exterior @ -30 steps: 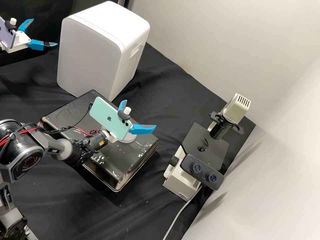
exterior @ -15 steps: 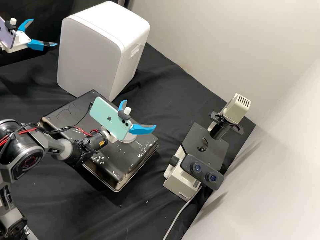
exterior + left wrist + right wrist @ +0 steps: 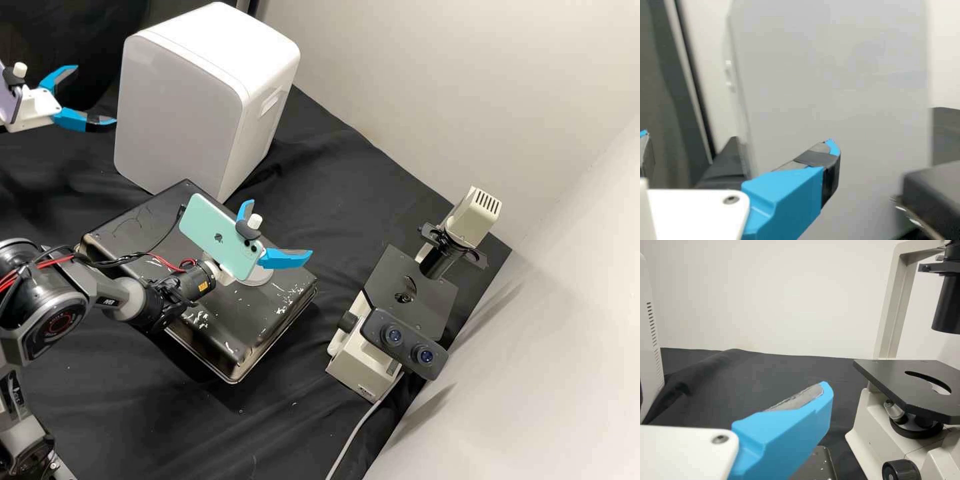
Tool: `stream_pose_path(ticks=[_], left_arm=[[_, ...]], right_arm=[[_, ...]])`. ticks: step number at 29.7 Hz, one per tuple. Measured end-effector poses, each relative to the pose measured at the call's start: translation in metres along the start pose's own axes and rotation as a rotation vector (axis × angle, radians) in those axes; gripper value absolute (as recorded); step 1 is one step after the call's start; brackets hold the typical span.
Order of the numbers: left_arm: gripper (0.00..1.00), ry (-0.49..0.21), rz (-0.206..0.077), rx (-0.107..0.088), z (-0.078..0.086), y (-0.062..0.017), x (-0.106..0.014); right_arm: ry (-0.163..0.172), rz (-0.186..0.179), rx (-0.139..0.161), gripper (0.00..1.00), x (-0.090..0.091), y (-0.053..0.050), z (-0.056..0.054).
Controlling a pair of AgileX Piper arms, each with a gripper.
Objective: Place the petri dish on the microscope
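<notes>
the right claw is hanging open above the dark tray, facing the microscope, which is standing well apart on the tabletop near the wall. a pale round shape is lying on the tray just under that claw; whether it is the petri dish i cannot tell. the left claw is hovering open beside the white box.

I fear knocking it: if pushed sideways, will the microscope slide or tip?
Probably heavy and steady: the microscope has a broad pale base. It may drag the wrinkled black cloth. A push up at its lamp head might tip it.
</notes>
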Motion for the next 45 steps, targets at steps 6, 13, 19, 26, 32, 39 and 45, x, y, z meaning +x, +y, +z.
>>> stream_pose_path(ticks=[6,13,19,26,32,39,45], left_arm=[[1.0,-0.075,-0.005,-0.002,0.021,-0.005,-0.017],[1.0,-0.143,-0.028,-0.003,0.034,-0.0174,-0.034],[1.0,-0.2,-0.052,0.024,0.045,-0.0277,-0.041],[1.0,-0.242,-0.085,0.044,0.051,-0.0352,-0.045],[1.0,-0.298,-0.12,0.058,0.06,-0.0435,-0.049],[1.0,-0.326,-0.131,0.067,0.062,-0.0459,-0.052],[1.0,-0.335,-0.156,0.072,0.064,-0.0525,-0.052]], right_arm=[[0.0,0.0,0.0,1.0,0.0,0.0,0.0],[0.0,0.0,0.0,1.0,0.0,0.0,0.0],[0.0,0.0,0.0,1.0,0.0,0.0,0.0],[0.0,0.0,0.0,1.0,0.0,0.0,0.0],[0.0,0.0,0.0,1.0,0.0,0.0,0.0],[0.0,0.0,0.0,1.0,0.0,0.0,0.0],[0.0,0.0,0.0,1.0,0.0,0.0,0.0]])
